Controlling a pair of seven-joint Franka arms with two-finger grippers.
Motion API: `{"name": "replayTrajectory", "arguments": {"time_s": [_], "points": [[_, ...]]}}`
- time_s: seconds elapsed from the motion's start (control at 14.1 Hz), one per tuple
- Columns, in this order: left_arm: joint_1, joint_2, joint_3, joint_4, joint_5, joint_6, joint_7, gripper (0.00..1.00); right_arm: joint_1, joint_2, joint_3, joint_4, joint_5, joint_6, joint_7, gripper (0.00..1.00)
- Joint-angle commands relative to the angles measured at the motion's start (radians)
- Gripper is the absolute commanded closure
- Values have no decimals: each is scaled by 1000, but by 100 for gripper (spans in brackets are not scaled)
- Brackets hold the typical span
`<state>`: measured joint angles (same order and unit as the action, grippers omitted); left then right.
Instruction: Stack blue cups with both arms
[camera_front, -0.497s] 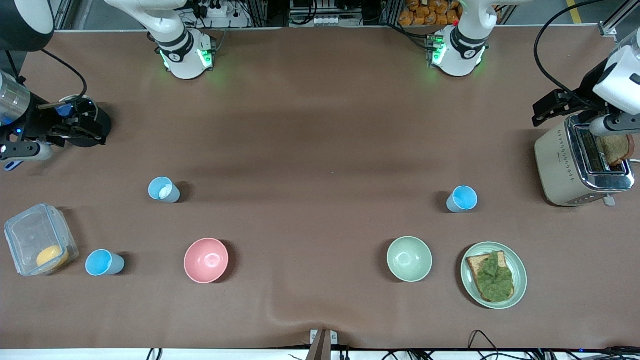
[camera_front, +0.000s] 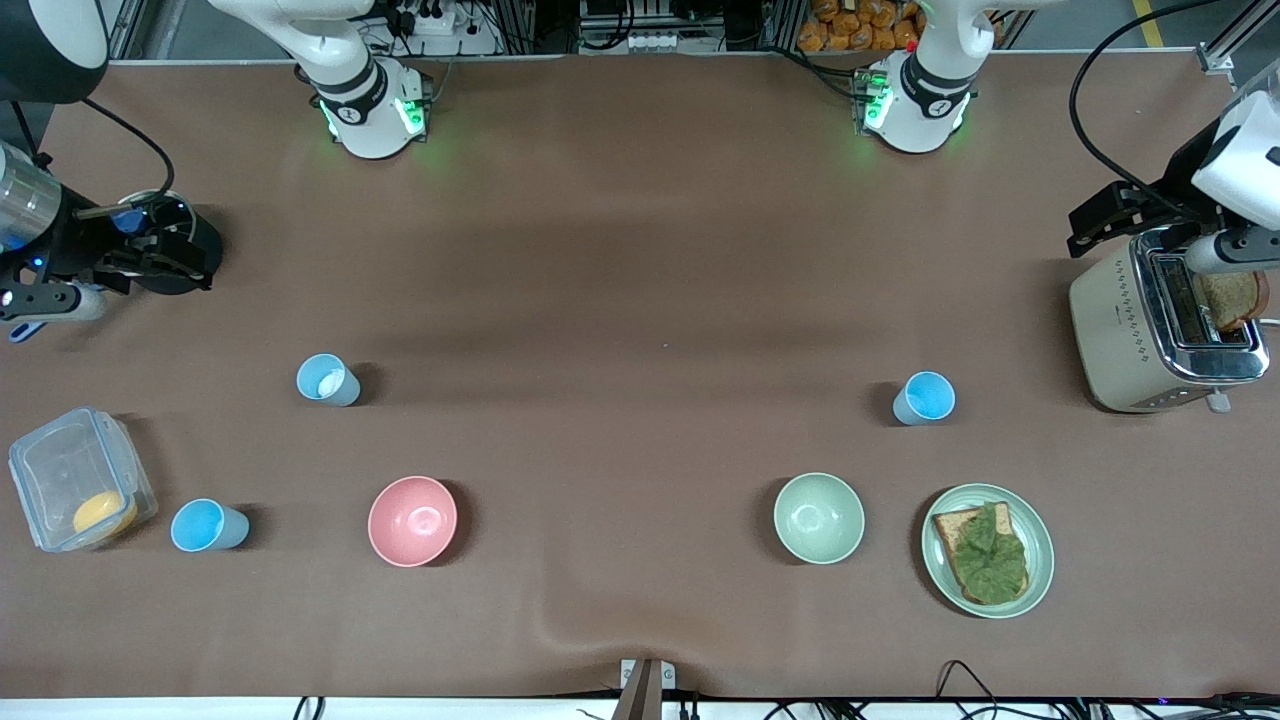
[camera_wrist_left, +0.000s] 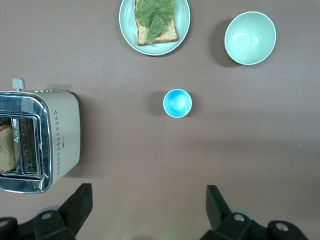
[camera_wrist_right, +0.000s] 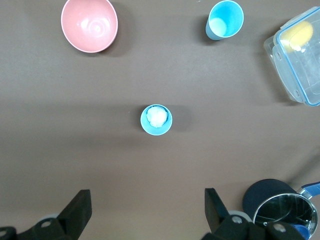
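Observation:
Three blue cups stand upright and apart on the brown cloth. One with a whitish patch inside (camera_front: 327, 380) also shows in the right wrist view (camera_wrist_right: 156, 120). A second (camera_front: 208, 526) stands beside the clear container and shows there too (camera_wrist_right: 225, 19). The third (camera_front: 924, 398) shows in the left wrist view (camera_wrist_left: 177, 103). My left gripper (camera_wrist_left: 148, 192) is open and empty, high over bare cloth between this cup and the toaster. My right gripper (camera_wrist_right: 147, 196) is open and empty, high over bare cloth near the patched cup.
A pink bowl (camera_front: 412, 520), a pale green bowl (camera_front: 818, 517) and a plate (camera_front: 1040, 560) with toast and lettuce lie nearer the front camera. A toaster (camera_front: 1130, 330) holding toast stands at the left arm's end. A clear container (camera_front: 60, 470) and a black pot (camera_front: 185, 265) stand at the right arm's end.
The left arm's hand by the toaster has moved very slightly. The cups and the right arm have not moved.

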<state>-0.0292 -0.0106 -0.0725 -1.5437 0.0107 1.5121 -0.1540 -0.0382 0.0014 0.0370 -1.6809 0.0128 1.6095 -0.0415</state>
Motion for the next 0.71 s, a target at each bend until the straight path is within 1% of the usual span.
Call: {"name": "replayTrajectory", "arguments": {"time_s": [0.0, 0.43, 0.57, 0.64], "points": [[6, 1, 7, 7, -18, 7, 21, 0, -22, 0, 18, 4, -7, -8, -5, 0], [6, 34, 10, 13, -17, 2, -12, 0, -23, 0, 18, 4, -7, -8, -5, 0], [8, 35, 11, 10, -17, -15, -15, 0, -23, 0, 18, 3, -7, -8, -3, 0], [6, 53, 11, 2, -14, -35, -10, 0, -22, 0, 18, 4, -7, -8, -3, 0]]}}
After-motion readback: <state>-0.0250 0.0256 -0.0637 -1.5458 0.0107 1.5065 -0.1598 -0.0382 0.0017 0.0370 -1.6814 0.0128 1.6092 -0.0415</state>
